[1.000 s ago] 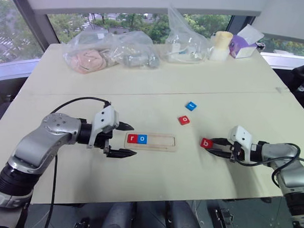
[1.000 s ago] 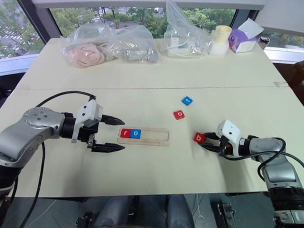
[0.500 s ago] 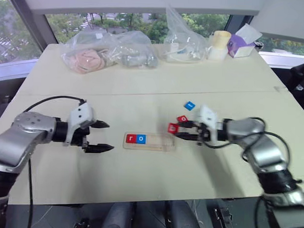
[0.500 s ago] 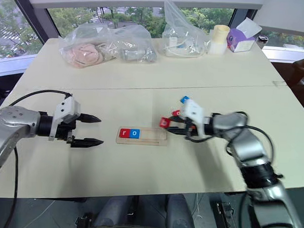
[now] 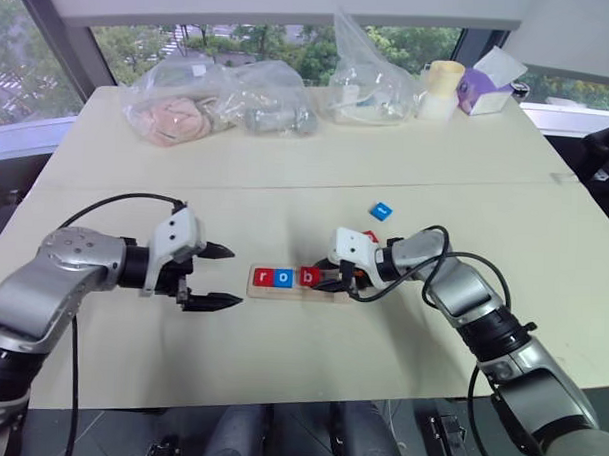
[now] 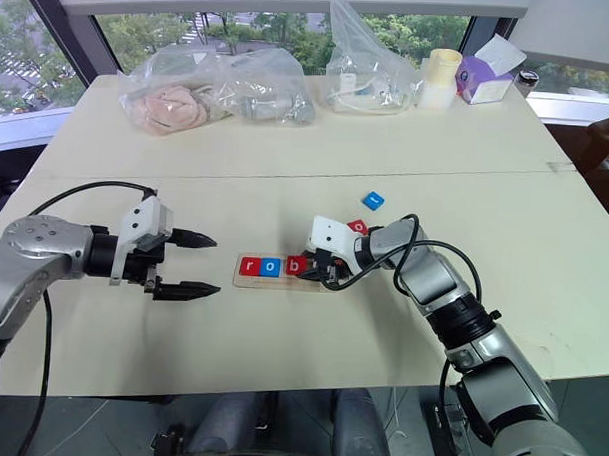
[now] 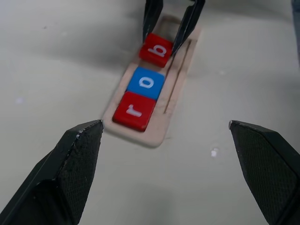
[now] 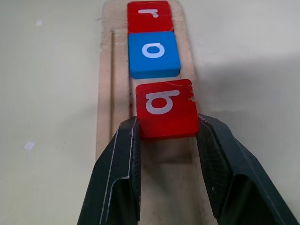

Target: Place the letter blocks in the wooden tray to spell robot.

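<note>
Right gripper [image 8: 166,140] fingers pinch the red b block [image 8: 166,112] over the wooden tray [image 8: 105,93] beside blue o [image 8: 153,54]; next, release; left gripper [image 5: 223,275] fingers gape wide.

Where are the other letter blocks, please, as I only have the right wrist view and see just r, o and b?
Observer: Two lie loose on the table beyond the wooden tray: a red block just behind the right gripper, which grips the b block, and a blue block farther back.
Operator: Thank you. Where is the left gripper?
Observer: The left gripper hovers open off the tray's r end, not touching it.
Operator: Is anything else on the table?
Observer: Plastic bags, a pale cup and a purple tissue box sit along the far edge.
</note>
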